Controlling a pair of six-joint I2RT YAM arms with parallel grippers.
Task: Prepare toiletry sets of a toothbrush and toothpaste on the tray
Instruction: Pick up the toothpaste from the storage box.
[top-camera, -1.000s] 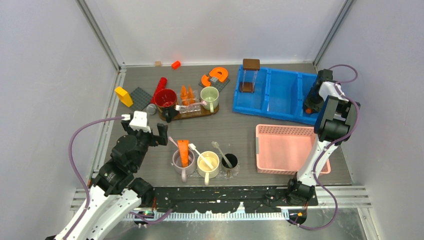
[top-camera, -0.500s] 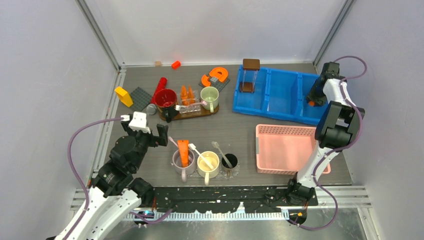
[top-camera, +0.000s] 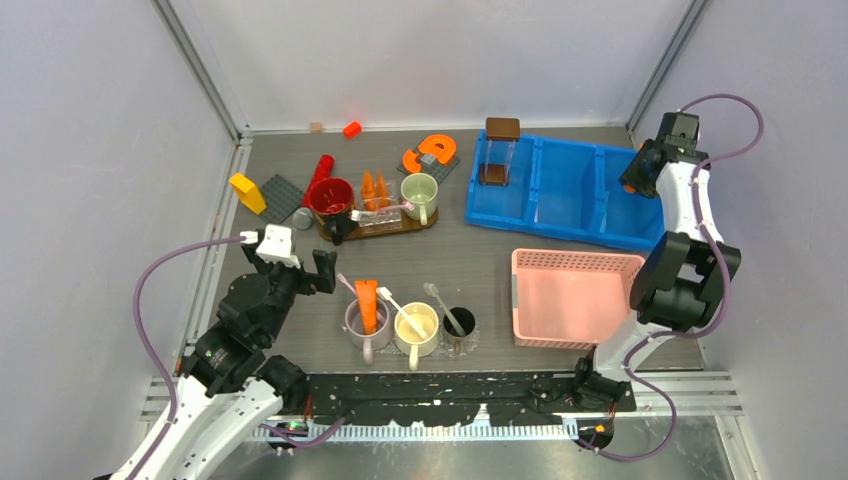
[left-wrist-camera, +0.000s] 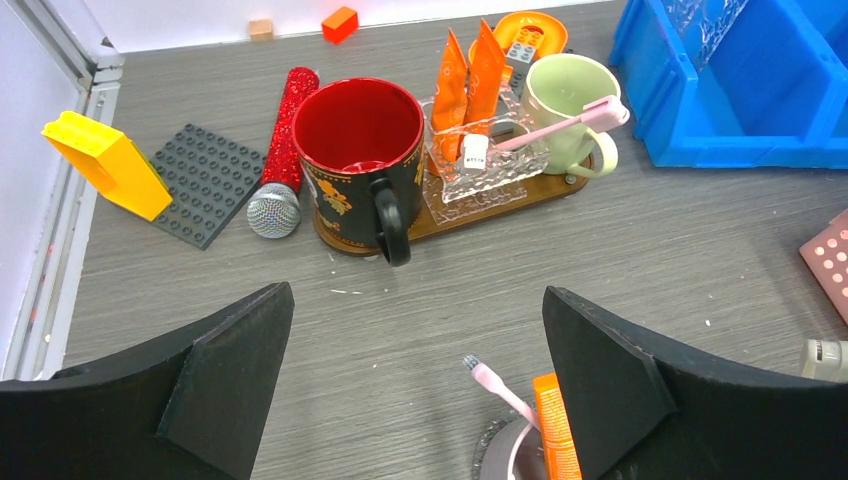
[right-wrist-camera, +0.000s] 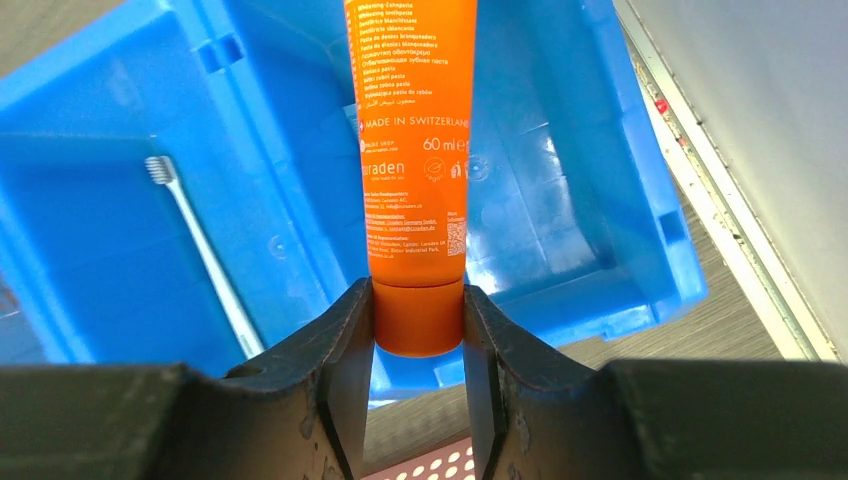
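Right hand (right-wrist-camera: 417, 315): clenched on the cap end of an orange toothpaste tube (right-wrist-camera: 410, 120), which is held raised above the right compartment of the blue bin (top-camera: 565, 185).
Bin stock: one white toothbrush (right-wrist-camera: 205, 260) lies on the bin floor, below and to the side of the tube. Nothing touches it.
Left hand (left-wrist-camera: 418, 330): released, jaws spread wide and grasping nothing. It hovers over the worktop (left-wrist-camera: 650, 250) between the wooden tray and the near mugs.
Wooden tray (left-wrist-camera: 510, 203): carries a red mug (left-wrist-camera: 350, 190), a glass holder (left-wrist-camera: 490, 175) with two spare tubes (left-wrist-camera: 487, 75) standing in it, and a green mug (left-wrist-camera: 560, 95) with a pink toothbrush (left-wrist-camera: 555, 128) across its rim.
Grey mug (top-camera: 355, 330): holds a paste tube (top-camera: 368, 305) and a pale brush (top-camera: 347, 286), so it looks like a full set.
Cream mug (top-camera: 415, 328): holds a second brush (top-camera: 398, 304) only.
Black cup (top-camera: 460, 322): holds a third brush (top-camera: 440, 305) only.
Done (judgement): roughly one set is paired. All three near vessels stand on the worktop, off the tray.
Left (judgement): deliver the held tube, pair paste with the two lone brushes, fetch the bin toothbrush, and get the sets onto the tray.
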